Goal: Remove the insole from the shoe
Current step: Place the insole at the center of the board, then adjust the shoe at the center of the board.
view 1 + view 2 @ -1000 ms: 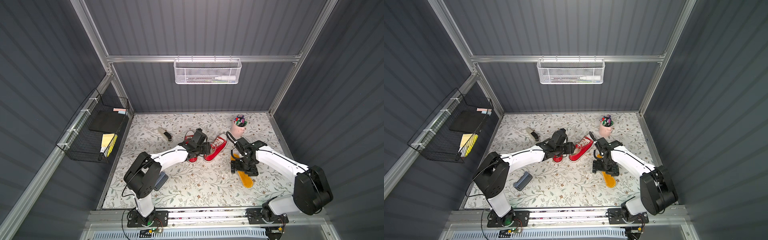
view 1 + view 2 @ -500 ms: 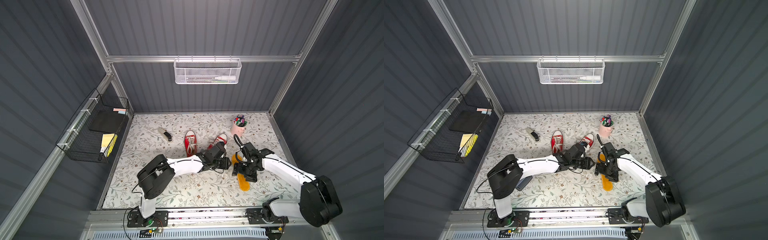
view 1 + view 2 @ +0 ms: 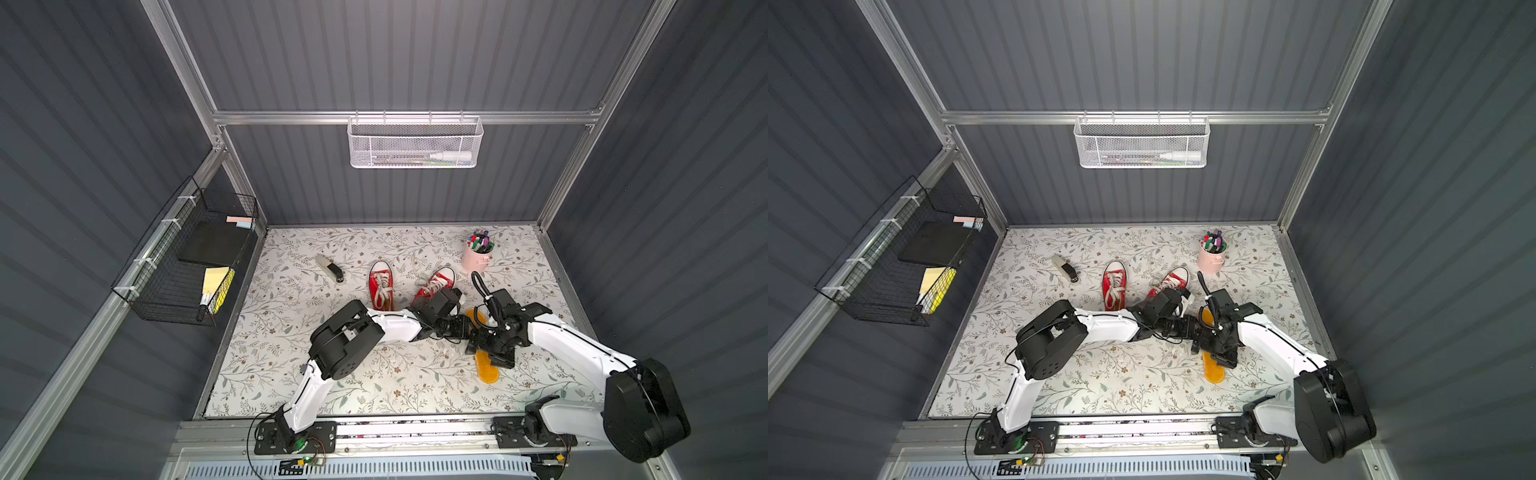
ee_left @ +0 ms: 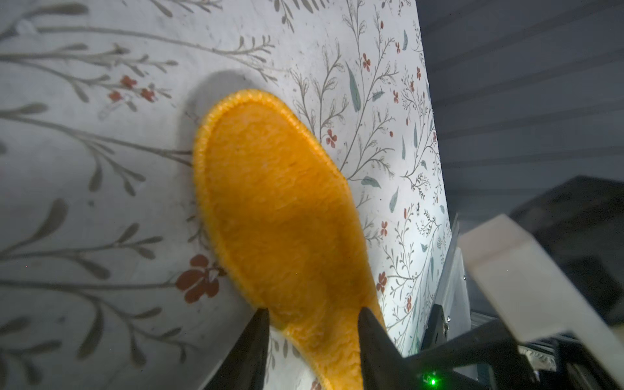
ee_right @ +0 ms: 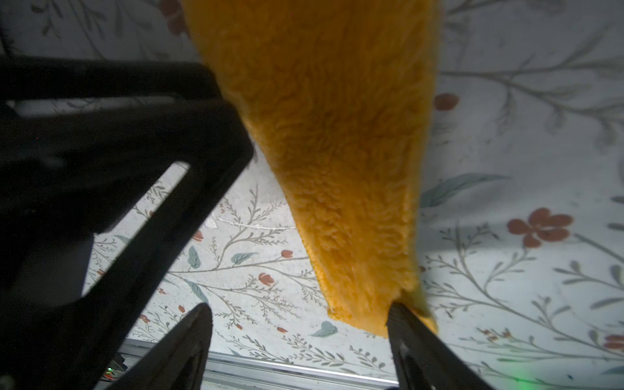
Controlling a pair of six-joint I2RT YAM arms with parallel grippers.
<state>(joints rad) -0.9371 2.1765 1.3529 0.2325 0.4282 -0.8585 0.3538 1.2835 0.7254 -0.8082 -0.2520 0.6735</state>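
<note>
On the mat (image 3: 291,332), left gripper (image 4: 313,312) pinches orange insole (image 4: 280,209) edgewise; right gripper (image 5: 299,307) gapes, one jaw touching it.

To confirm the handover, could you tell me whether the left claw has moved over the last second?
Yes. Against the pink cup, the left claw swung from the red shoes toward the front rail, onto the orange insole.

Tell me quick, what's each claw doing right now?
Left gripper: closed on the insole, pinching its narrow part.
Right gripper: open, holding nothing.
</note>
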